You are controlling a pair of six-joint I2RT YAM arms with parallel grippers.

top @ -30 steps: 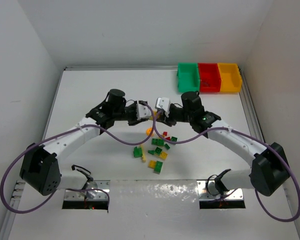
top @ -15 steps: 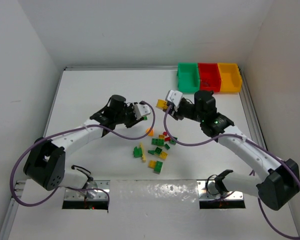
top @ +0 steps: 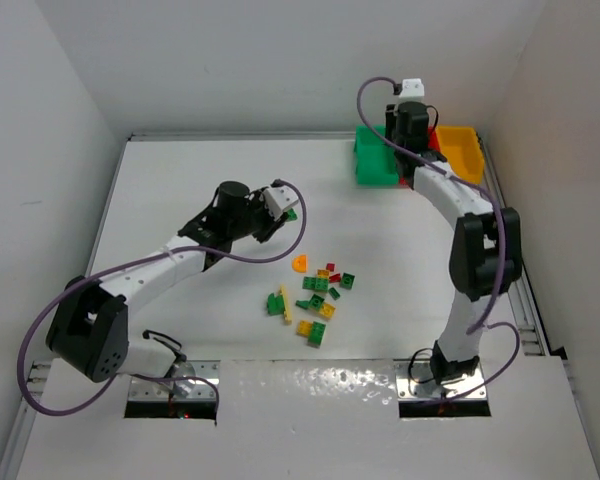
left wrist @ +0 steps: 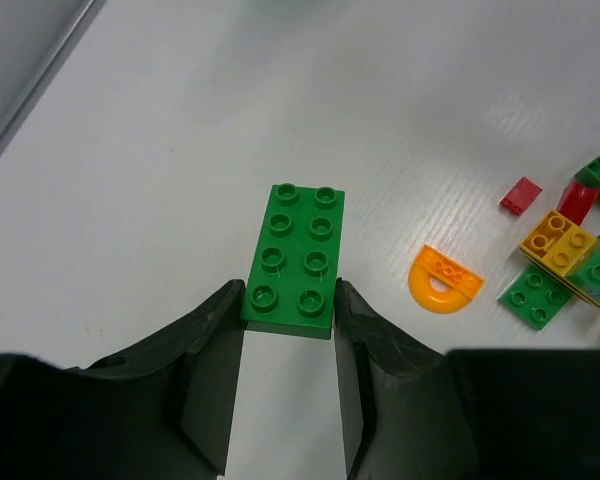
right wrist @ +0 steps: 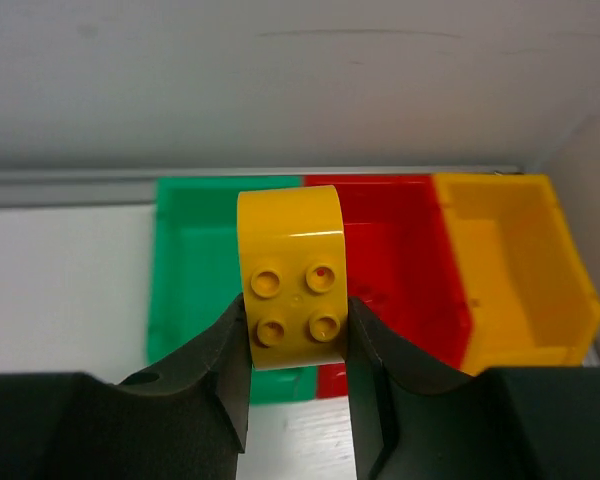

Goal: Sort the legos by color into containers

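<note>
Left tool (left wrist: 288,300) clamps the near end of a flat green eight-stud brick (left wrist: 295,255), which points away from the fingers over the white table (left wrist: 160,150). An orange arch piece (left wrist: 445,282) lies just to the brick's right, apart from it, with a small red tile (left wrist: 521,195) and a yellow-and-green stack (left wrist: 570,255) beyond.

Right tool (right wrist: 295,320) grips a yellow four-stud brick with a rounded top (right wrist: 290,270). The fingers press its two sides. In the wrist view the brick hangs in front of the seam between the green bin (right wrist: 195,260) and the red bin (right wrist: 400,260), with the yellow-orange bin (right wrist: 510,270) further to the right. The three containers are joined in a row against the back wall.

From above, the right arm stretches to the far right corner of the table and covers most of the red bin, between the green bin (top: 375,160) and the yellow-orange one (top: 460,150). The left arm reaches toward the middle, a spot of green (top: 291,213) showing at its tip. Loose legos (top: 318,295) in green, yellow and red sit in a cluster near the table's centre, well apart from the bins, the orange arch (top: 300,263) at the cluster's far left edge.
</note>
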